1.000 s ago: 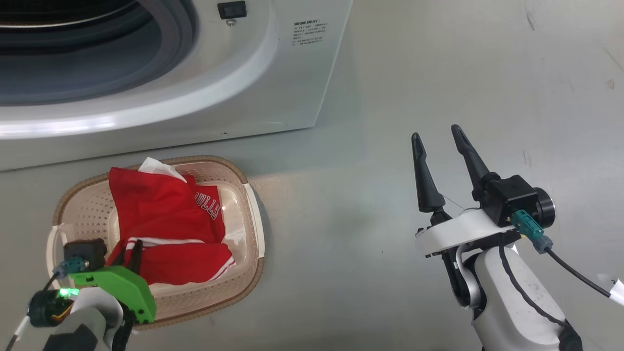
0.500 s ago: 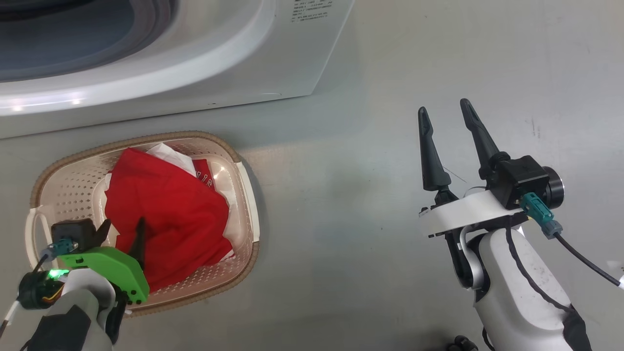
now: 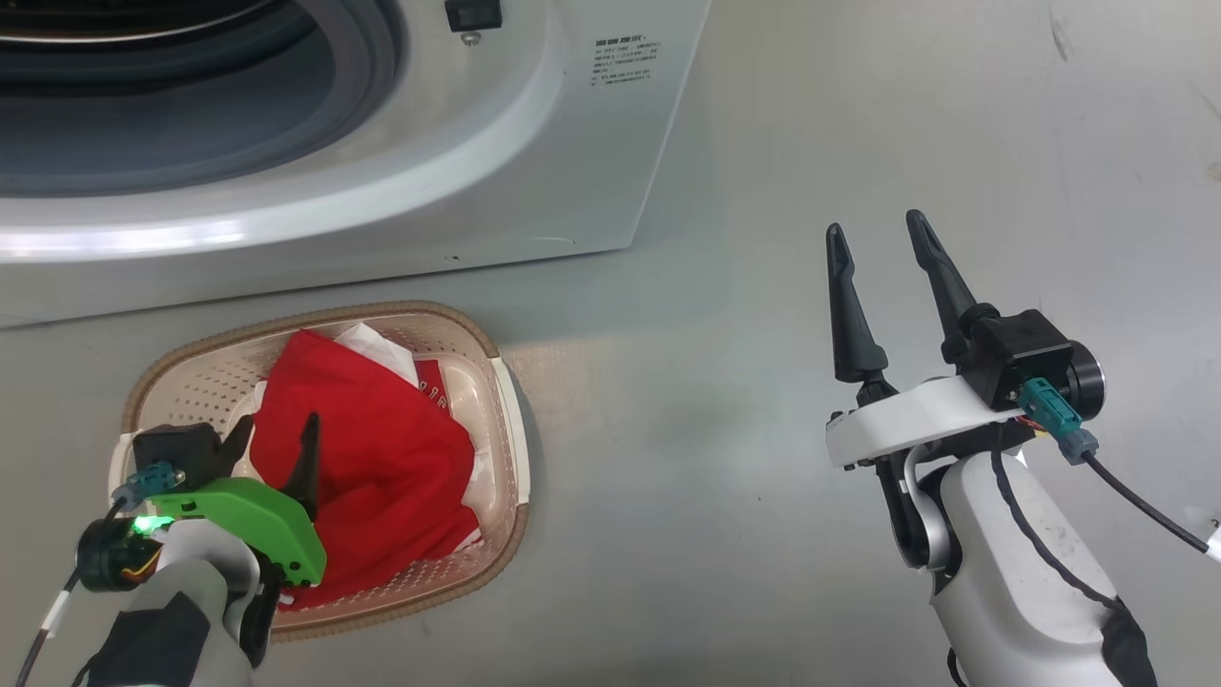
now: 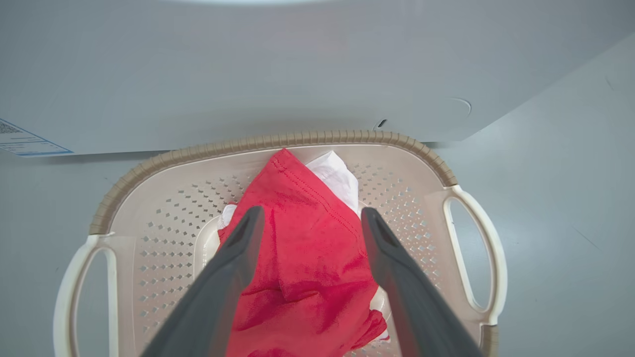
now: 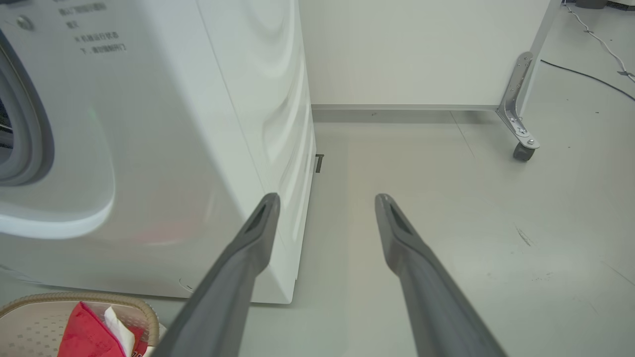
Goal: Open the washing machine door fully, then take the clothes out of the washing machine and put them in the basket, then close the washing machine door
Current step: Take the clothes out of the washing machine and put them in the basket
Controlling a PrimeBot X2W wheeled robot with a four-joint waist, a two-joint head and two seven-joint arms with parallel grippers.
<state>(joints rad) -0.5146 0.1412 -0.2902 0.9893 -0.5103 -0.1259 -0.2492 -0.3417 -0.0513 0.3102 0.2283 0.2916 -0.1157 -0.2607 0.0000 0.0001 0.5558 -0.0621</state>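
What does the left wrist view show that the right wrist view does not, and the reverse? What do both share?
Left wrist view adds: the open left gripper and two cream plastic side handles. Right wrist view adds: the open right gripper, the grey rubber gasket, a small caster wheel. Shared: the big white washing machine, the cream perforated plastic basket with brown rim, the red fabric jersey with white trim inside it.
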